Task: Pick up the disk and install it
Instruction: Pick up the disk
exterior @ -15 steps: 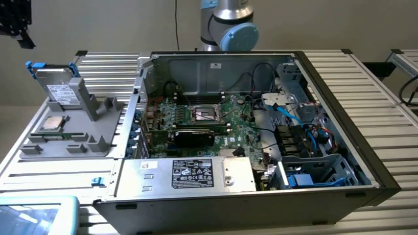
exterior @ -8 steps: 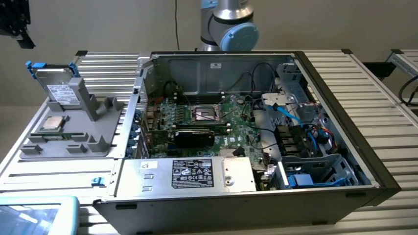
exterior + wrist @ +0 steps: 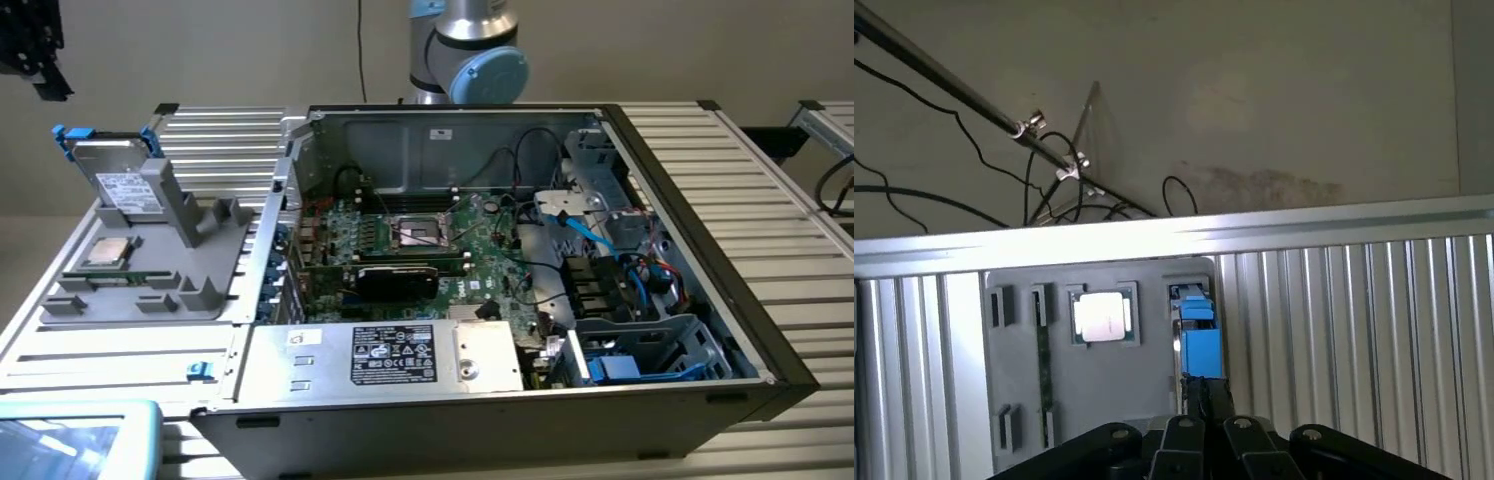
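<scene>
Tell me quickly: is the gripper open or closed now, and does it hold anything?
Gripper: closed, holding nothing. The disk stands in the grey holder.

Soft, even room light comes from overhead. The open computer case (image 3: 387,140) is clearly visible inside, with bright silver metal along its near wall. From the wrist, the chip (image 3: 1102,317) flares blank white, the table's rail (image 3: 1304,224) gleams, and the gripper (image 3: 1204,392) is near-black shadow.
</scene>
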`<act>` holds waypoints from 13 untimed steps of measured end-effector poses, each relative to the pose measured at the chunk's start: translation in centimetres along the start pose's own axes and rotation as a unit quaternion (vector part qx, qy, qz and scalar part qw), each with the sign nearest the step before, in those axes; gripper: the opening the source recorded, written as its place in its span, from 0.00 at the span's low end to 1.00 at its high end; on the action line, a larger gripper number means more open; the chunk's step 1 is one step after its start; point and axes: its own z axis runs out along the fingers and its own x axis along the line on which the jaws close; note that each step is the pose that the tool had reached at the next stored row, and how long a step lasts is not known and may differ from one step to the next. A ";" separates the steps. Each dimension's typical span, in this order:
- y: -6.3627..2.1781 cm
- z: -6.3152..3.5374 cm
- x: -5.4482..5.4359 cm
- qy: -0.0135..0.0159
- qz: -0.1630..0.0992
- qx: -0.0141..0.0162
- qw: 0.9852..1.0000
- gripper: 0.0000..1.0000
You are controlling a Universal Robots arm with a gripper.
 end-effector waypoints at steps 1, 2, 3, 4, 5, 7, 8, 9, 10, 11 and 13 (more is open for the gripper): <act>0.00 0.00 0.0 0.000 0.000 0.000 1.000 0.18; 0.00 0.00 0.0 0.000 0.000 0.000 1.000 0.25; 0.00 0.00 0.0 0.000 0.000 0.000 1.000 0.25; 0.00 0.01 0.0 0.000 0.000 0.000 1.000 0.36; 0.00 0.02 0.0 0.000 -0.001 0.000 1.000 0.36; 0.00 0.09 0.0 0.002 -0.003 0.000 1.000 0.42; 0.00 0.17 0.0 0.003 -0.004 0.000 1.000 0.42; 0.00 0.29 -0.1 0.004 -0.006 0.000 1.000 0.49; 0.01 0.41 -0.2 0.005 -0.009 0.000 1.000 0.49; 0.01 0.53 -0.3 0.006 -0.011 0.000 1.000 0.49; 0.03 0.77 -0.5 0.009 -0.017 0.000 1.000 0.49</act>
